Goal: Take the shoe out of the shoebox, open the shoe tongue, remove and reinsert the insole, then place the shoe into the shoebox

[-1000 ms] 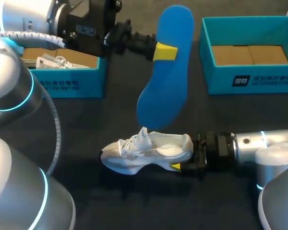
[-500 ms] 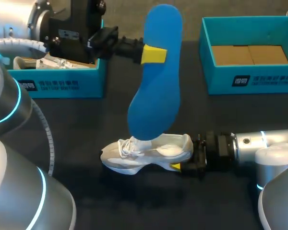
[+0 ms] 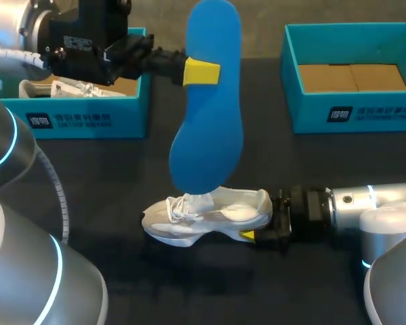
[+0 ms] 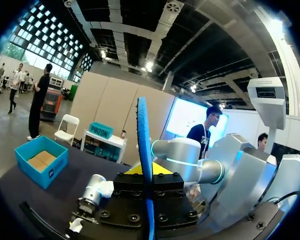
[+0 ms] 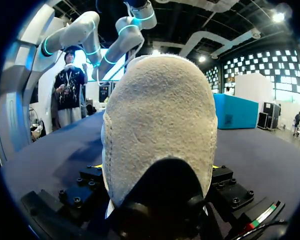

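Left claw (image 3: 201, 71) grips insole (image 3: 206, 135); right claw (image 3: 249, 235) grips shoe (image 3: 216, 213).

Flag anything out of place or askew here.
Only the blue insole: it is out of the white shoe, held on end by the left gripper above it. The right gripper holds the shoe's heel. Nothing spilled or damaged.

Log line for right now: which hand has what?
left hand: shut on blue insole, upright above white shoe | right hand: shut on shoe heel, shoe on table | step: insole out, not yet reinserted
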Robot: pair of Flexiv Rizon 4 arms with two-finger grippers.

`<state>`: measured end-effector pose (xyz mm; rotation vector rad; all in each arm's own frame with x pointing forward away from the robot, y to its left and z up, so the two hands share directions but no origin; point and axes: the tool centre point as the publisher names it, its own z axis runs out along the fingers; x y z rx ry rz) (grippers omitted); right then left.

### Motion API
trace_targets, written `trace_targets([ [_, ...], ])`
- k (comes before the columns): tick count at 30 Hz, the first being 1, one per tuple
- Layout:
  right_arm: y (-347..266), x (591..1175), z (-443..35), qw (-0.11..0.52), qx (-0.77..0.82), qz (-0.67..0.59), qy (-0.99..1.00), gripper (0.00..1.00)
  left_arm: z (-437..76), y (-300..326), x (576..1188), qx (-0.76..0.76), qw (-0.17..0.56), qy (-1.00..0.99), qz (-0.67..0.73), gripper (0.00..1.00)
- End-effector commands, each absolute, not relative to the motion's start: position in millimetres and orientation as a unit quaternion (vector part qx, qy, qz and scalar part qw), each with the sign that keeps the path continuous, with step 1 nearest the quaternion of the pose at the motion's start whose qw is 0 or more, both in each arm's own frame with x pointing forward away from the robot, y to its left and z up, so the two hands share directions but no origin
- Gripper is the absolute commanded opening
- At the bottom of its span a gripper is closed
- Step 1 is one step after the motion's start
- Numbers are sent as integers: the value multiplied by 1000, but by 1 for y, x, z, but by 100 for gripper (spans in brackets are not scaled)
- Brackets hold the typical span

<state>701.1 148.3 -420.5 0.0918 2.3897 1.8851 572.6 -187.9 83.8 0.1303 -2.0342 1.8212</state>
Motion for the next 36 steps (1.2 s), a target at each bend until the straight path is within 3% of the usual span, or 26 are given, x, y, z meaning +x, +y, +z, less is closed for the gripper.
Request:
trace_targets([
  [1, 149, 700, -420, 49, 30, 617, 785, 0, 84, -188, 570, 54, 197, -728, 654, 0],
  [14, 148, 700, -420, 49, 31, 614, 787, 0, 84, -188, 570, 54, 197, -728, 654, 0],
  [15, 148, 700, -419, 49, 31, 614, 787, 18, 84, -188, 570, 54, 197, -728, 654, 0],
  [16, 146, 699, -418, 50, 31, 614, 787, 77, 84, -188, 570, 54, 197, -728, 654, 0],
  [17, 145, 699, -417, 50, 31, 614, 787, 100, 84, -188, 570, 54, 197, -728, 654, 0],
  [36, 105, 689, -398, 54, 36, 573, 817, 100, 84, -188, 570, 54, 197, -728, 654, 0],
])
